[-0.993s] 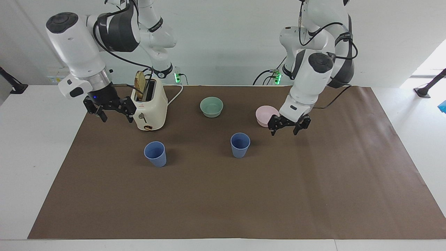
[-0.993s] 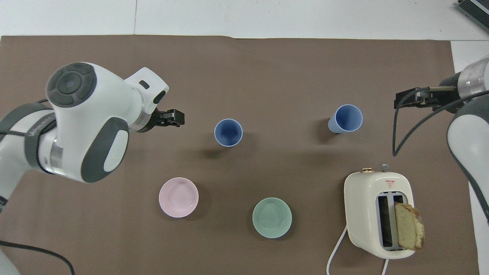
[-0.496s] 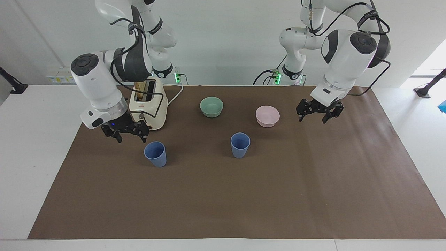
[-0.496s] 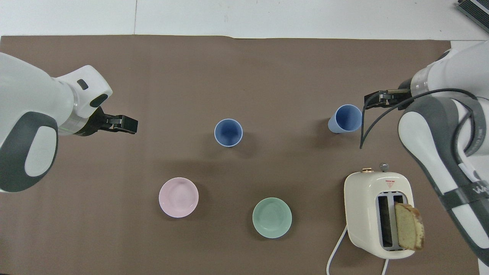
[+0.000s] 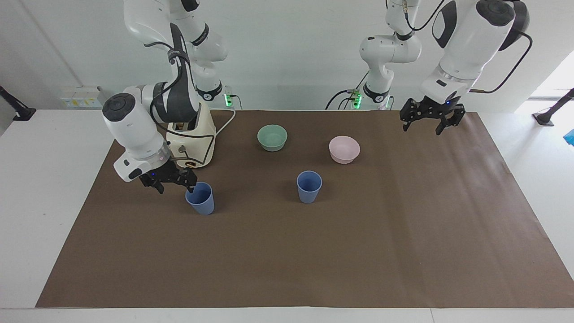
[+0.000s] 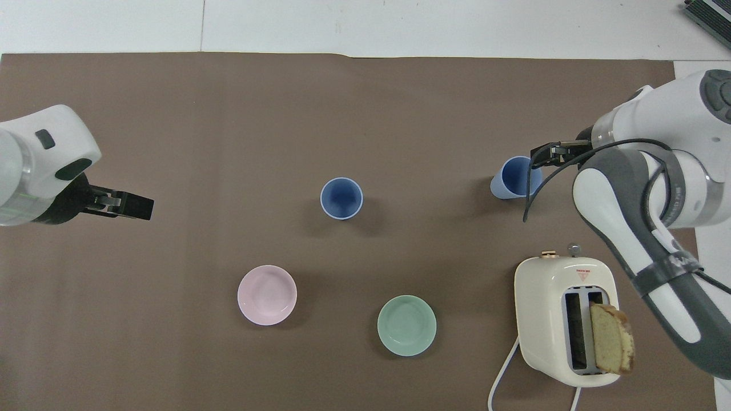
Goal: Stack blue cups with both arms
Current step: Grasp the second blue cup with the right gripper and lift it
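Note:
Two blue cups stand upright on the brown mat [image 5: 314, 251]. One blue cup [image 5: 200, 198] [image 6: 514, 178] stands toward the right arm's end, a little farther from the robots than the toaster. My right gripper [image 5: 176, 185] [image 6: 543, 154] hangs open by this cup, one fingertip close to its rim; I cannot tell if it touches. The other blue cup [image 5: 309, 186] [image 6: 341, 198] stands alone near the middle. My left gripper [image 5: 422, 128] [image 6: 140, 206] is open and holds nothing, raised high over the mat's end by the left arm.
A cream toaster [image 5: 199, 134] [image 6: 562, 319] with a slice of bread [image 6: 612, 338] in one slot stands just behind my right wrist. A green bowl [image 5: 272, 137] [image 6: 406, 325] and a pink bowl [image 5: 344, 149] [image 6: 266, 294] sit nearer to the robots than the cups.
My right gripper has come down from beside the toaster toward the cup at that end. My left gripper has risen and swung away from the pink bowl toward the left arm's end.

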